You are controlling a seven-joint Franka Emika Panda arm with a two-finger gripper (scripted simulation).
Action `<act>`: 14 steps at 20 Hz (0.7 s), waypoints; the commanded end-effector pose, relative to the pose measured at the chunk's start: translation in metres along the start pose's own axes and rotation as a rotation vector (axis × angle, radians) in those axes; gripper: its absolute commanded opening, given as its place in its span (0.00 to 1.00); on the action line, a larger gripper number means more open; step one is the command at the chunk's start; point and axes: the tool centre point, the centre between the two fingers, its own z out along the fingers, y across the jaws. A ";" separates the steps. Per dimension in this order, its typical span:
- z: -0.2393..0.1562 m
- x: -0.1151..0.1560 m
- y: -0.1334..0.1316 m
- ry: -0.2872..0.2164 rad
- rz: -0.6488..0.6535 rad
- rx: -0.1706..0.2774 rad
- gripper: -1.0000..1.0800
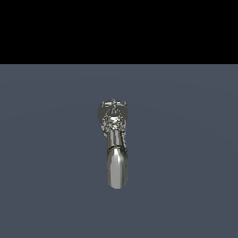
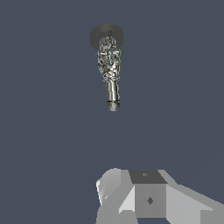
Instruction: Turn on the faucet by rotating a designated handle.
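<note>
As rendered from the wrist view, the nearest item is the pale grey blocky gripper (image 2: pixel 146 199) of the arm, showing faceted light panels and a darker square face with a small diamond mark. Its fingertips show at the bottom of that view and it does not appear in the exterior view; whether it is open or closed cannot be told. It holds nothing visible and sits well apart from the faucet.

Item two: flat slate-blue tabletop (image 1: pixel 46 186), matte and uniform, filling both views. Its far edge meets a black background in the exterior view; the other edges and all corners fall outside the renders.

Item three: polished chrome metal faucet (image 1: pixel 114 144), standing near the middle of the visible tabletop, well short of the far edge. Its rounded, tapering spout (image 1: pixel 116 169) is the nearest part in the exterior view. In the wrist view the faucet (image 2: pixel 109 65) appears small and distant, spout end toward the camera.

Item four: dark grey round base disc (image 2: pixel 106 35), beneath the faucet's far end, touching the tabletop.

Item five: small chrome handle fitting (image 1: pixel 113 104), atop the faucet's far end; reflections blur its shape, possibly a cross-type knob.
</note>
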 end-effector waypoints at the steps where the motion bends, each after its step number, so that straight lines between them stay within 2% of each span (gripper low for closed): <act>1: 0.023 0.000 0.014 -0.070 0.047 0.014 0.40; 2: 0.036 0.011 -0.013 -0.063 -0.016 0.005 0.43; 3: 0.058 0.018 -0.010 -0.086 0.012 0.012 0.45; 4: 0.080 0.023 -0.018 -0.116 0.000 -0.007 0.50; 6: 0.119 0.031 -0.005 -0.159 0.052 0.009 0.51; 7: 0.132 0.038 -0.003 -0.166 0.045 -0.027 0.48; 8: 0.138 0.051 -0.007 -0.155 0.076 -0.028 0.50; 9: 0.156 0.053 -0.011 -0.169 0.079 -0.048 0.40; 10: 0.175 0.054 -0.011 -0.191 0.081 -0.067 0.35; 11: 0.184 0.063 0.008 -0.183 0.143 -0.065 0.31; 12: 0.199 0.069 0.011 -0.186 0.185 -0.072 0.30; 13: 0.189 0.095 -0.020 -0.136 0.124 -0.072 0.40; 14: 0.208 0.095 0.001 -0.151 0.154 -0.100 0.44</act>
